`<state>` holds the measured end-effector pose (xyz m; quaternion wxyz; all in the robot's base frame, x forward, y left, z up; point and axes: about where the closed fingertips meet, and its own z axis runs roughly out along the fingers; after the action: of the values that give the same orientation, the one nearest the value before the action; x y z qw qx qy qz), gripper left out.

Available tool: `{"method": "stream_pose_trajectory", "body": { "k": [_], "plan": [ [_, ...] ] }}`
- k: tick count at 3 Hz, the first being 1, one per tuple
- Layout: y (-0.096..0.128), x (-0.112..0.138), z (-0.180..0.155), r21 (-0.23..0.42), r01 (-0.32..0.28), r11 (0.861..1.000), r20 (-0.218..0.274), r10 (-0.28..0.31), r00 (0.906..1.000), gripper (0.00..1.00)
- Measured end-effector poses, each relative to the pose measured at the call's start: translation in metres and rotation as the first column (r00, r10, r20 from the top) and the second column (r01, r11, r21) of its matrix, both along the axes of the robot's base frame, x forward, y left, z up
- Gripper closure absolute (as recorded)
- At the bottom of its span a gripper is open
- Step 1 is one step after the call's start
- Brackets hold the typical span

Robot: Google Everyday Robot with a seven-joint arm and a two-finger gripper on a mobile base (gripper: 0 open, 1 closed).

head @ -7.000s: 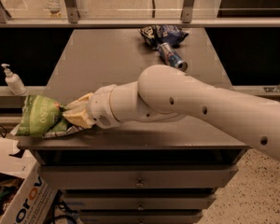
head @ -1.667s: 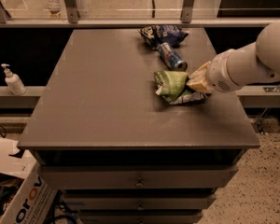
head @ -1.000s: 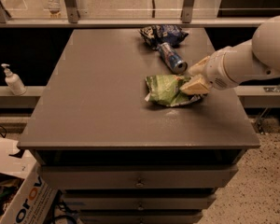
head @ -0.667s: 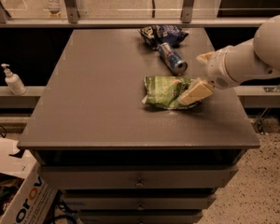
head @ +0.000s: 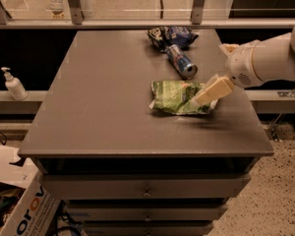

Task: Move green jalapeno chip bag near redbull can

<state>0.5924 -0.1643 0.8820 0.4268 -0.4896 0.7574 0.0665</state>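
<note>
Indoors, dark table [head: 103,97], green jalapeno chip bag [head: 174,97], redbull can [head: 181,61], tool [head: 210,75] wide over bag

My cream gripper [head: 210,75] hangs at the right side of the dark grey table [head: 103,107], jaws spread, one finger [head: 214,89] over the right end of the crinkly light-green chip bag [head: 177,97]. I see the bag lying flat near the slim blue-and-silver can [head: 181,62], which is on its side.
</note>
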Motion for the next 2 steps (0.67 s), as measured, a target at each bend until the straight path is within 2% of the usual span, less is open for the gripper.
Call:
{"method": "stream_pose_trajectory", "body": {
  "k": [1,2],
  "plan": [
    [0.0,-0.009,0.016,0.156,0.008,0.988,-0.009,-0.007,0.9999,0.0],
    [0.003,-0.033,0.023,0.292,-0.011,0.956,-0.033,0.022,0.9992,0.0]
  ]
}}
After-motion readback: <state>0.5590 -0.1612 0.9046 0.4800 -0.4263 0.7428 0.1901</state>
